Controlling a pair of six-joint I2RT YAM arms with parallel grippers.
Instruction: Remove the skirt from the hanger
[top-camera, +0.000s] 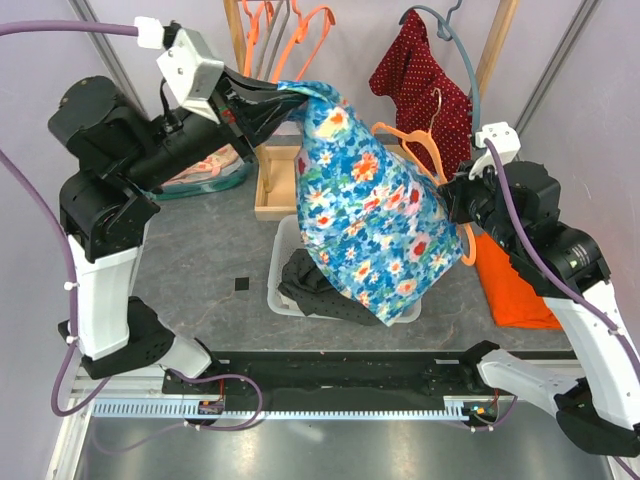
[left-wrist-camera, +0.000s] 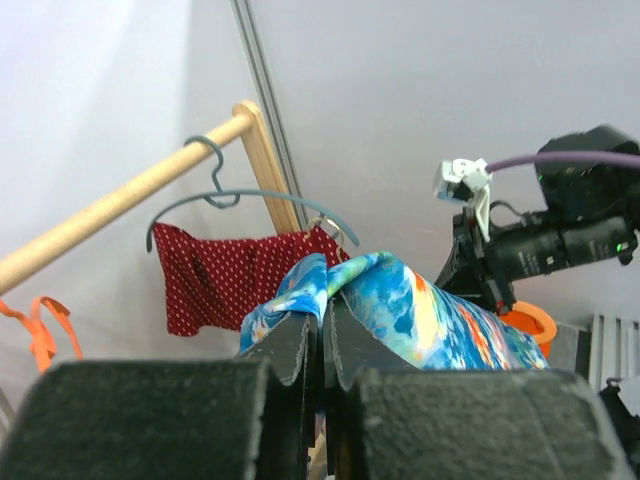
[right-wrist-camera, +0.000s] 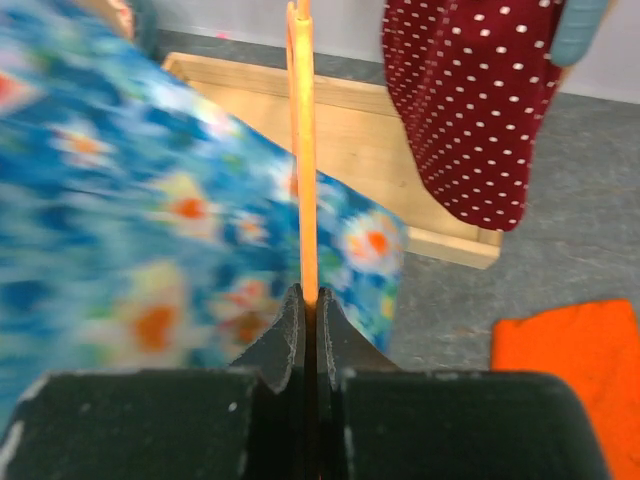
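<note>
Top external shows left end effector (top-camera: 287, 98) pinching the skirt (top-camera: 370, 200); right wrist reveals right end effector (right-wrist-camera: 308, 300) clamping hanger (right-wrist-camera: 302, 150).

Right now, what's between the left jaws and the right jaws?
The blue floral skirt spans that gap in the top view: left jaws shut on its upper corner, right jaws shut on the orange hanger.

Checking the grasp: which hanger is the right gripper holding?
The orange hanger with the floral skirt, pinched in the right gripper; the grey-blue hanger carries a red dotted garment, and other orange hangers hang empty.
</note>
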